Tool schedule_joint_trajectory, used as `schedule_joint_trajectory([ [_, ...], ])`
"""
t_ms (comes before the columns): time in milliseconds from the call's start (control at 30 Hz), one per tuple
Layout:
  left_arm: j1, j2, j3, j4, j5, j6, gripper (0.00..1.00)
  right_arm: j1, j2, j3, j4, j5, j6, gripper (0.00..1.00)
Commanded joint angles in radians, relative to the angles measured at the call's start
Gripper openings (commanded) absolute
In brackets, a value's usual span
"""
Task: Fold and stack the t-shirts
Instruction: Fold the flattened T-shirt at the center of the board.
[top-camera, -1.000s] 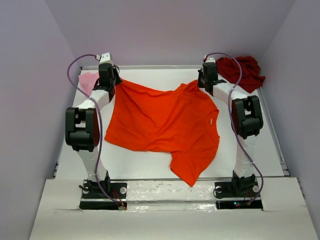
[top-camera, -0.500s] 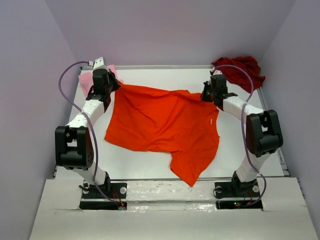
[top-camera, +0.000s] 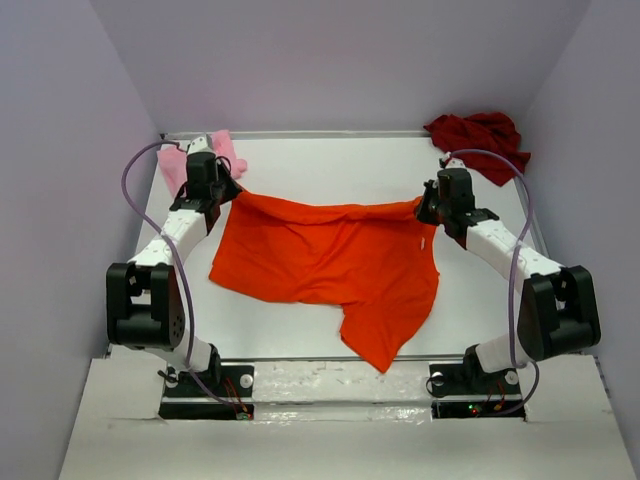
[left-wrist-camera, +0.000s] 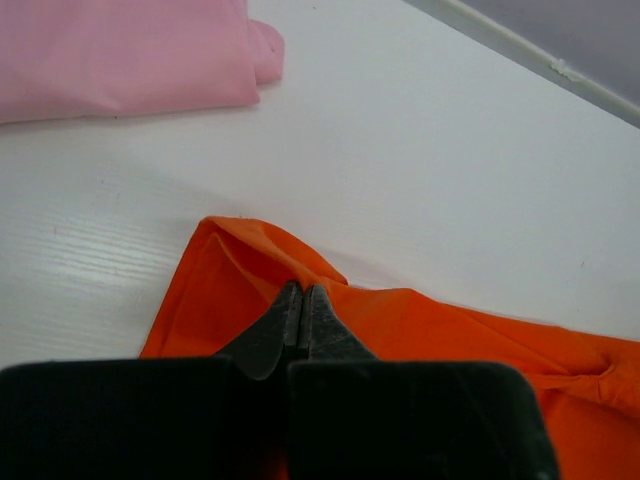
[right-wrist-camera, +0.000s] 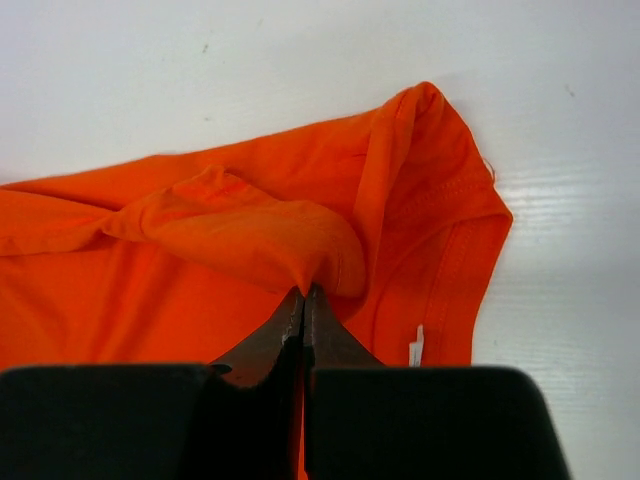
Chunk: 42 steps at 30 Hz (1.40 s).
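Observation:
A bright orange t-shirt lies spread over the middle of the white table, one sleeve trailing toward the near edge. My left gripper is shut on its far left corner, and the pinched orange cloth bunches at the tips. My right gripper is shut on the far right corner, where a fold of orange cloth rises into the tips. The shirt's far edge hangs stretched between the two grippers. A light pink t-shirt lies flat at the far left. A dark red t-shirt is crumpled at the far right.
Purple walls close in the table on three sides. A raised rim runs along the far edge. The arm bases sit on the near ledge. The pink shirt lies just beyond my left gripper.
Both grippers have drawn the orange shirt's far corners toward the near side, folding its far edge back. The arms have swung outward.

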Motion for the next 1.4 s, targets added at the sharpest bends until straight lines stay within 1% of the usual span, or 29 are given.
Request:
schedule_joint_trajectory([
  [0,-0.001,-0.036,-0.008,-0.01,0.058,-0.036,0.0,0.007,-0.058,-0.045,-0.027,0.009,0.017,0.0],
  [200,-0.002,0.024,-0.015,-0.036,0.038,-0.053,0.0,0.007,-0.051,-0.042,-0.05,0.006,0.028,0.0],
  [233,0.004,0.033,-0.014,-0.061,0.03,-0.067,0.02,0.007,-0.052,-0.041,-0.049,0.0,0.026,0.0],
  [267,0.009,0.029,-0.023,-0.064,0.016,-0.093,0.09,0.007,-0.055,-0.039,-0.049,0.0,0.021,0.0],
  [300,0.013,0.017,-0.04,-0.059,0.012,-0.111,0.22,0.007,-0.058,-0.038,-0.049,0.001,0.02,0.0],
  [333,0.019,-0.029,-0.061,-0.028,0.012,-0.134,0.42,0.007,-0.058,-0.035,-0.049,0.001,0.018,0.0],
  [367,0.031,-0.055,-0.112,-0.003,0.012,-0.169,0.48,0.007,-0.06,-0.031,-0.052,0.004,0.015,0.0],
  [400,0.036,-0.081,-0.13,0.019,-0.025,-0.18,0.52,0.007,-0.06,-0.03,-0.052,0.004,0.015,0.0],
  [433,0.036,-0.127,-0.143,0.04,-0.039,-0.183,0.59,0.007,-0.06,-0.03,-0.052,0.001,0.012,0.0],
  [500,0.036,-0.158,-0.153,0.051,-0.062,-0.179,0.65,0.007,-0.063,-0.034,-0.052,-0.005,0.017,0.0],
  [633,0.036,-0.184,-0.108,0.027,-0.068,-0.156,0.66,0.016,-0.095,-0.08,-0.05,-0.019,0.029,0.0],
  [700,0.036,-0.183,-0.074,0.031,-0.048,-0.154,0.66,0.016,-0.115,-0.103,-0.041,-0.035,0.04,0.0],
  [800,0.036,-0.167,-0.006,0.022,0.007,-0.13,0.66,0.016,-0.143,-0.129,-0.047,-0.013,0.044,0.0],
  [833,0.036,-0.155,0.012,0.017,0.036,-0.102,0.66,0.016,-0.15,-0.133,-0.049,0.003,0.044,0.22],
  [867,0.036,-0.151,0.046,0.013,0.07,-0.087,0.66,0.016,-0.155,-0.133,-0.05,0.004,0.041,0.33],
  [933,0.036,-0.147,0.058,0.008,0.081,-0.077,0.66,0.016,-0.155,-0.119,-0.056,0.009,0.041,0.47],
  [967,0.036,-0.157,0.048,0.026,0.099,-0.082,0.66,0.016,-0.155,-0.114,-0.056,0.009,0.043,0.56],
  [1033,0.036,-0.176,-0.004,0.092,0.151,-0.1,0.66,0.016,-0.138,-0.091,-0.056,0.007,0.041,0.58],
  [1067,0.036,-0.181,-0.04,0.106,0.174,-0.114,0.66,0.016,-0.123,-0.082,-0.058,0.006,0.04,0.61],
  [1100,0.036,-0.186,-0.052,0.118,0.173,-0.117,0.66,0.016,-0.112,-0.07,-0.06,0.012,0.038,0.62],
  [1200,0.036,-0.201,-0.069,0.137,0.196,-0.128,0.66,0.016,-0.063,-0.048,-0.04,0.033,0.031,0.62],
  [1233,0.036,-0.207,-0.066,0.138,0.205,-0.137,0.66,0.016,-0.011,-0.035,-0.038,0.038,0.029,0.62],
  [1267,0.036,-0.21,-0.063,0.142,0.232,-0.14,0.66,0.016,0.017,-0.01,-0.03,0.044,0.031,0.62],
  [1367,0.036,-0.227,-0.071,0.152,0.256,-0.147,0.66,0.016,0.115,0.025,0.009,0.052,0.032,0.61],
])
